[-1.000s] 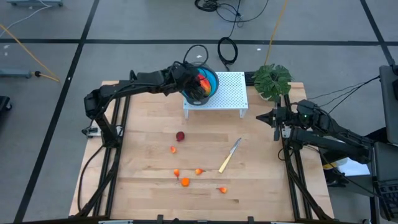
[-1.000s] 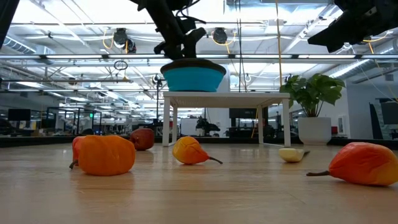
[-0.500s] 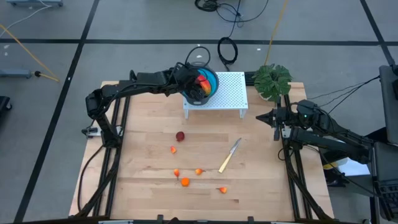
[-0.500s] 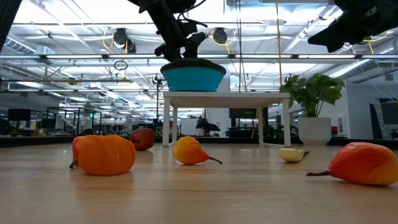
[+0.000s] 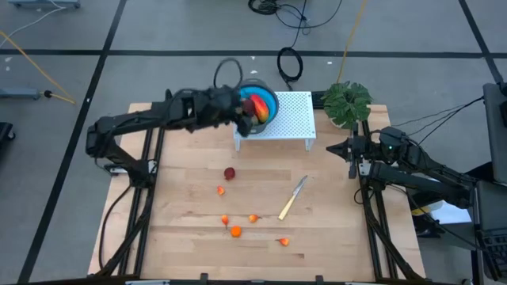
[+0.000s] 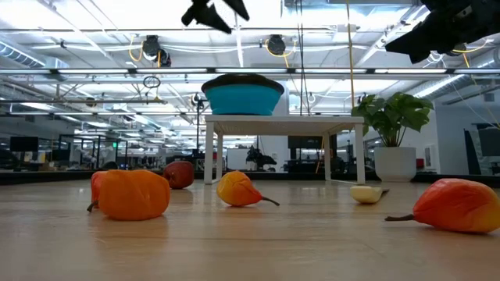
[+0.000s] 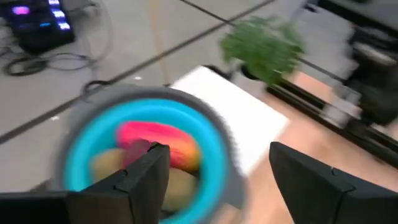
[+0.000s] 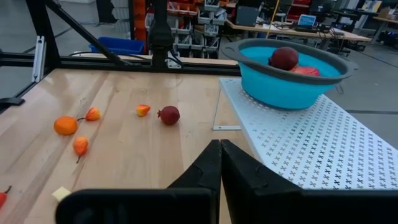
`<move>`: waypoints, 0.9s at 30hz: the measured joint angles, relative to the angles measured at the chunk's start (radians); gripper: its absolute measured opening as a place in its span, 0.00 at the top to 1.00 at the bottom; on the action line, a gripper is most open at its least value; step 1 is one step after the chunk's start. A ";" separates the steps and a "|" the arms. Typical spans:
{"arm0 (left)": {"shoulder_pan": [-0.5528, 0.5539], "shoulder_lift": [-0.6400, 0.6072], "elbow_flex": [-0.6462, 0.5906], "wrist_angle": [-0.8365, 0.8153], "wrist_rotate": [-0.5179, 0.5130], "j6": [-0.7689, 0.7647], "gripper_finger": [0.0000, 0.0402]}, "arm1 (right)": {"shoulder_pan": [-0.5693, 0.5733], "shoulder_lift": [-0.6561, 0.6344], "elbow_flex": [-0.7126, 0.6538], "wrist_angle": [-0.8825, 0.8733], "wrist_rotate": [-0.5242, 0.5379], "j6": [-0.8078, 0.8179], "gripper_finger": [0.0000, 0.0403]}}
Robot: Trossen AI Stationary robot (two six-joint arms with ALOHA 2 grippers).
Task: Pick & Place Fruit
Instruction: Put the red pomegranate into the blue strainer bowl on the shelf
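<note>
Left gripper (image 7: 214, 168) hovering, jaws apart and empty, bowl (image 7: 74, 155) just beyond; right gripper (image 8: 220, 163) waiting, jaws together; next needing dark red fruit (image 5: 229, 173) from table

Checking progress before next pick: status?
Left gripper open, empty, above blue bowl. Right gripper shut, parked at table's right edge. Dark red fruit and small orange pieces on table. Nothing blocking.
</note>
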State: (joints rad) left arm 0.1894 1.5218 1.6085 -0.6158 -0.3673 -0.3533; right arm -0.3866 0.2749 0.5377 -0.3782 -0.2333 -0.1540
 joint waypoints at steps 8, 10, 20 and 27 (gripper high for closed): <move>-0.188 0.024 -0.001 -0.125 -0.001 -0.109 0.41 | 0.000 -0.006 0.000 -0.009 -0.005 0.006 0.99; -0.220 0.038 -0.002 -0.145 -0.010 -0.176 0.43 | 0.000 -0.011 0.001 -0.010 -0.007 0.011 0.99; -0.297 0.101 -0.003 -0.225 -0.020 -0.331 0.49 | 0.001 -0.053 -0.029 -0.017 -0.012 0.045 0.99; -0.338 0.146 -0.003 -0.231 0.010 -0.395 0.51 | 0.002 -0.151 -0.098 -0.019 -0.105 0.089 0.99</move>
State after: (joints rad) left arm -0.1486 1.6680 1.6054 -0.8469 -0.3573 -0.7485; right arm -0.3851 0.1243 0.4393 -0.3968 -0.3381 -0.0646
